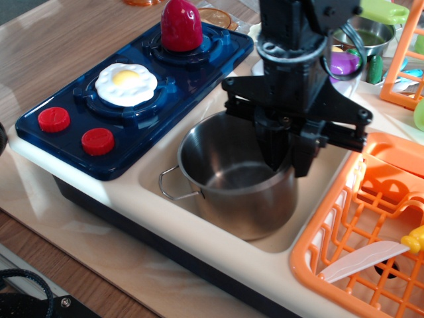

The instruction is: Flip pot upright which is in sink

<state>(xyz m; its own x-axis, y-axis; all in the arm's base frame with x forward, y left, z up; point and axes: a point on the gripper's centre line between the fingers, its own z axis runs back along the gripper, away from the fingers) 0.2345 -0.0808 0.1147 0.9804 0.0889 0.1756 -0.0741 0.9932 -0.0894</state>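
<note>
The shiny steel pot (232, 199) stands upright, mouth up, in the cream-white sink (159, 165). One wire loop handle (173, 185) sticks out on its left. My black gripper (290, 159) comes down from above at the pot's right rim. One finger is inside the pot and the other outside, clamped on the wall. The far side of the rim and the second handle are hidden behind the gripper.
A blue toy stove (79, 109) with a fried egg (126, 83) and a red dome (181, 25) lies left of the sink. An orange dish rack (371, 225) holding a white knife (361, 260) is at the right. A small steel pot (368, 30) and a purple eggplant (341, 63) sit behind.
</note>
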